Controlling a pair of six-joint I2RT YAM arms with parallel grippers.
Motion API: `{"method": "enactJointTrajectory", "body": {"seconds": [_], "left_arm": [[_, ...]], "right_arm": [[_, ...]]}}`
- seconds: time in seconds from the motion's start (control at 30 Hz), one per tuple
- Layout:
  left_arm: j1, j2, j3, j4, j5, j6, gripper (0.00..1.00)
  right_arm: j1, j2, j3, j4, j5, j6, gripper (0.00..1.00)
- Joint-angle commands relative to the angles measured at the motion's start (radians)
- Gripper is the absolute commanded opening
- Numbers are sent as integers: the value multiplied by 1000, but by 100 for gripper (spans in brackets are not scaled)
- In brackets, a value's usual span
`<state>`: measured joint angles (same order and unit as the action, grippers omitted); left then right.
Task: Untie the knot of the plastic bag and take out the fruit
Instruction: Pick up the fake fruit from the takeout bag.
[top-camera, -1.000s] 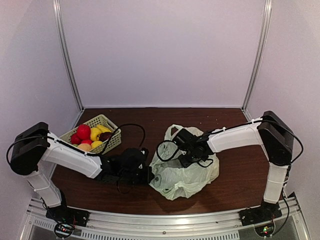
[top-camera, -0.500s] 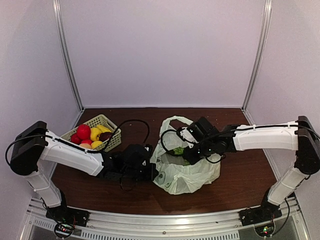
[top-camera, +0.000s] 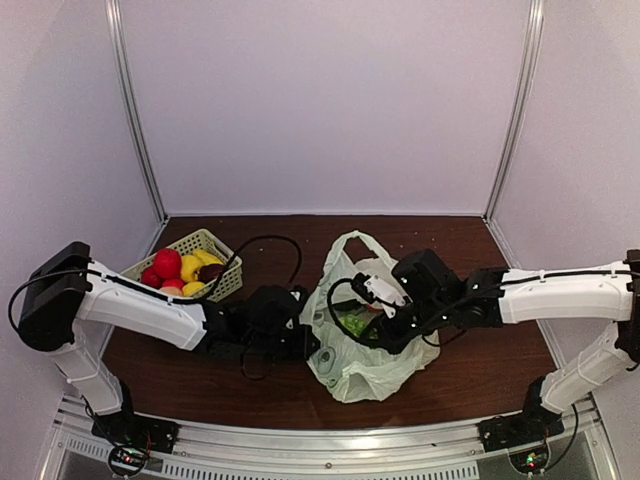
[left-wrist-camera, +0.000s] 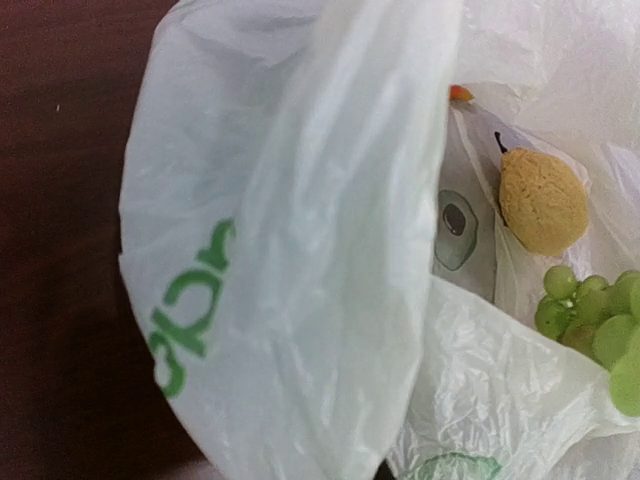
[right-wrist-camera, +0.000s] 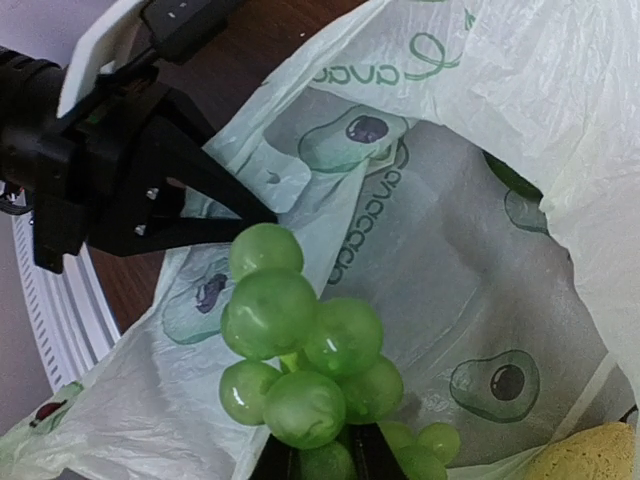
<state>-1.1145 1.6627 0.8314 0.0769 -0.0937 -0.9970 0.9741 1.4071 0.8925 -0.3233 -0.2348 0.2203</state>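
Atop the brown table (top-camera: 470, 382), my left fingers (top-camera: 306, 346) and right fingers (top-camera: 366, 322) meet at the thin pale translucent plastic bag (top-camera: 372, 375). Left wrist: round green grapes (left-wrist-camera: 590, 322) lie inside. Right wrist: right fingers (right-wrist-camera: 325, 455) pinch them; left fingers (right-wrist-camera: 270, 213) pinch the bag's rim.

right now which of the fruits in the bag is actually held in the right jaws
The bunch of green grapes: the right jaws are closed on it. The tan pear-shaped fruit lies loose in the plastic bag, ungripped.
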Motion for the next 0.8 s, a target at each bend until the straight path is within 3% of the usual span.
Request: {"method": "enactJointTrajectory", "body": {"seconds": [0.0, 0.2, 0.27, 0.4, 0.53, 0.77], "left_arm": [[-5, -73, -13, -14, -51, 23, 23], [-14, -217, -29, -123, -150, 60, 66], [-16, -273, -13, -178, -180, 97, 74], [-25, -372, 20, -250, -216, 181, 82], [-31, -436, 55, -231, -148, 277, 84], [-118, -367, 173, -136, -50, 367, 86]], "right_arm": [[27, -132, -5, 34, 10, 63, 0], [28, -244, 30, 68, 102, 139, 0], [28, -260, 40, 86, 112, 157, 0], [31, -274, 54, 95, 209, 182, 0], [32, -244, 95, 54, 333, 185, 0], [12, -104, 151, 35, 412, 159, 0]]}}
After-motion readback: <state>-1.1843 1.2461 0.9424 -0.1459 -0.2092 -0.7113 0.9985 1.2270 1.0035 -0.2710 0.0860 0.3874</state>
